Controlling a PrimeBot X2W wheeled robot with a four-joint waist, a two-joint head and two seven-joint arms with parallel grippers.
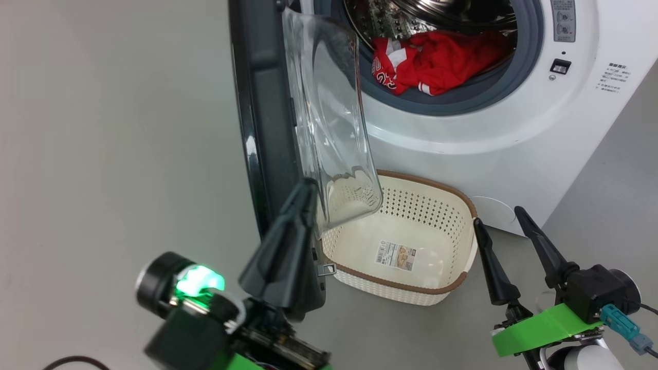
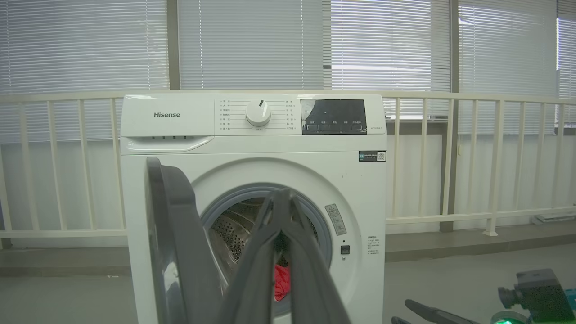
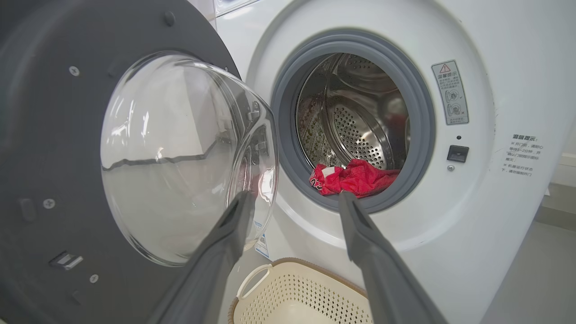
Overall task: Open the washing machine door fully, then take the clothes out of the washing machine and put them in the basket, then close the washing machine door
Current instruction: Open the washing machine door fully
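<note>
Bright, even daylight through blinds [image 2: 252,45]; glare on the door's glass bowl [image 3: 180,153], edges slightly bowed.

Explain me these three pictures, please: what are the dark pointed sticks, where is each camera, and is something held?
The dark sticks are fingers of a two-armed robot. One camera sits on its head, looking down; one sits on each wrist, looking along that arm's fingers. The left gripper is shut beside the edge of the open door; whether it touches the door is unclear. The right gripper is open and empty. Red clothes lie inside the washing machine. An empty basket stands on the floor below the opening.
</note>
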